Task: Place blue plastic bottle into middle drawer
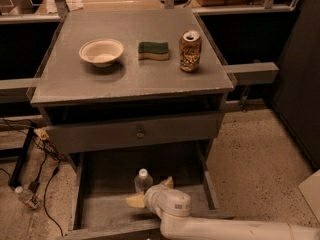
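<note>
Up top, cabinet [130, 84]: grey surface carrying a white bowl [101, 51], a green sponge [153, 50] and a soda can [190, 50].
Middle drawer [100, 211]: pulled open beneath the knobbed upper drawer [100, 134], floor mostly bare.
Gripper [150, 193]: down inside that drawer, close against the blue plastic bottle [143, 180]; it is open and not gripping.
Blue plastic bottle: upright in the middle drawer, white cap up, base hidden behind the gripper.

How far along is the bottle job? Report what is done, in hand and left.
Done: the middle drawer is open and the blue plastic bottle stands upright inside it. In hand: the gripper is down in the drawer right beside the bottle; it is open and not gripping the bottle. Left: probably pulling the gripper out.
</note>
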Motion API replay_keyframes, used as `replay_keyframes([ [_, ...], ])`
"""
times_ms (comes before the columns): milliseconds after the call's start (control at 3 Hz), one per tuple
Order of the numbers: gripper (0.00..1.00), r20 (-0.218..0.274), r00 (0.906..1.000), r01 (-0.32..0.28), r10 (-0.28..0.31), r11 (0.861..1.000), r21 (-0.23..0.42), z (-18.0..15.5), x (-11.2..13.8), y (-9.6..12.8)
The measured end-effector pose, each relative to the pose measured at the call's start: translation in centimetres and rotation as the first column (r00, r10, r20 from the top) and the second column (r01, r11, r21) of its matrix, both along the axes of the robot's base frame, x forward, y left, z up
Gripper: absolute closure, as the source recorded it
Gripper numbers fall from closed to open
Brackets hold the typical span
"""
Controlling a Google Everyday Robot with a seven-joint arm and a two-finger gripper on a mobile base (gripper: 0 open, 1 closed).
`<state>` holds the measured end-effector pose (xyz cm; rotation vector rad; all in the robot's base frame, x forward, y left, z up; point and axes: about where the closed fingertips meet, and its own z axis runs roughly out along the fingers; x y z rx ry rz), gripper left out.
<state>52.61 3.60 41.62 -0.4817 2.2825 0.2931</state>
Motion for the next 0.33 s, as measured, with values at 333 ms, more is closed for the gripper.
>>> replay_keyframes([
  [333, 0.0, 0.0, 1.0, 0.0, 0.0, 1.0, 0.0, 0.0, 0.0, 0.0],
])
